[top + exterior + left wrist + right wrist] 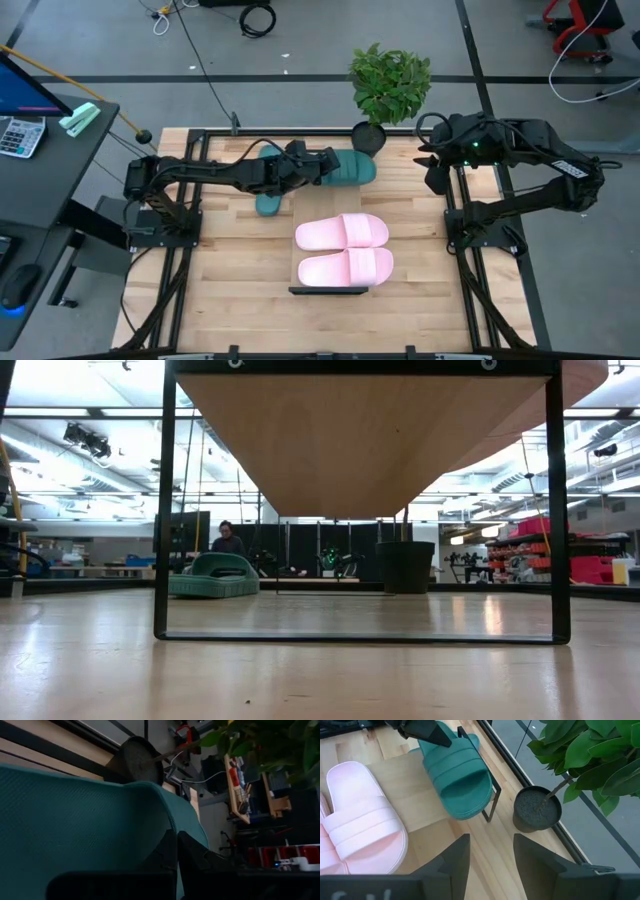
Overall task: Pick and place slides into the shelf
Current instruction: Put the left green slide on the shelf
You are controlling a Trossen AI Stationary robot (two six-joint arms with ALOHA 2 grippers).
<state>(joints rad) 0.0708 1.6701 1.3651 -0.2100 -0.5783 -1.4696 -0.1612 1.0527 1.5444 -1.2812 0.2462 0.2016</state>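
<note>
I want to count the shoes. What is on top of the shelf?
Two pink slides lie side by side on the shelf. A green slide sits at its far end, held by the left gripper. The arm covers part of it.

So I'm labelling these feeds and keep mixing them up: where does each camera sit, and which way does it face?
High: overhead, straight down on the plank table; both arms, left tool at a dark teal green slide.
Low: table height, looking under the light wood shelf board; no arm shows.
Left wrist: on the left arm, pressed against teal; shut fingers.
Right wrist: on the right arm, looking down; open tool.
Shared: high and right wrist both show the pink slides and the potted plant.
</note>
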